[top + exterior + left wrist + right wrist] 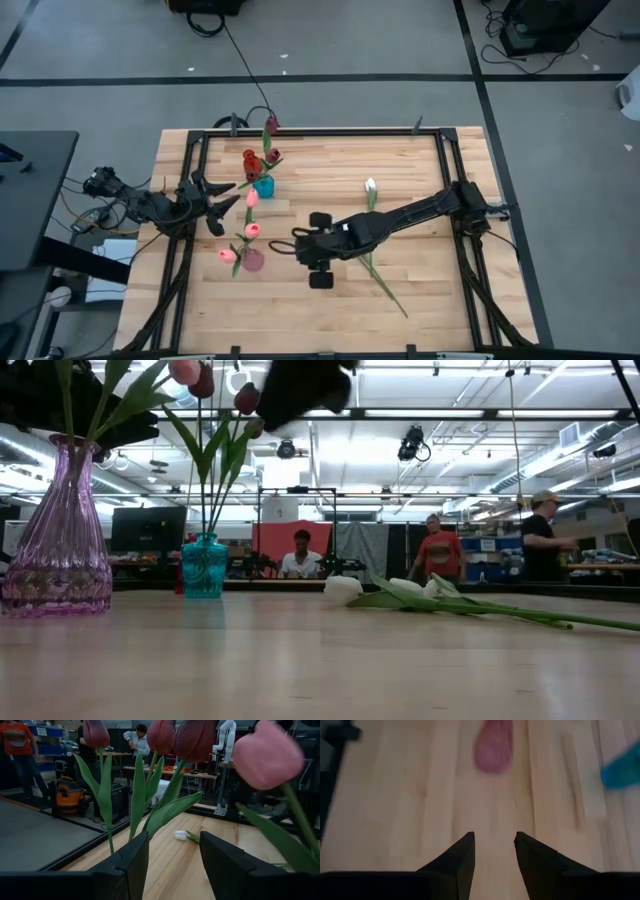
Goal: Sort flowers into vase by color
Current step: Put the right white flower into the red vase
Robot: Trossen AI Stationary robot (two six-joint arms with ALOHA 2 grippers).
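A blue vase (263, 186) at the far left holds dark red tulips (256, 160). Nearer stands a pink glass vase (252, 260) with pink tulips (250, 229). A white tulip (370, 186) lies flat on the table, its stem (385, 285) running toward the near edge. My right gripper (493, 845) hovers open above the table, pointing down and left toward the pink vase (492, 750), with nothing between its fingers. My left gripper (174, 855) stands open and level at the table's left edge, facing the dark red tulips (161, 735).
Black frame rails (300, 133) run around the table's edges. Bare wood lies between the vases and the white tulip (345, 588). People stand and sit in the room beyond the far edge (300, 555).
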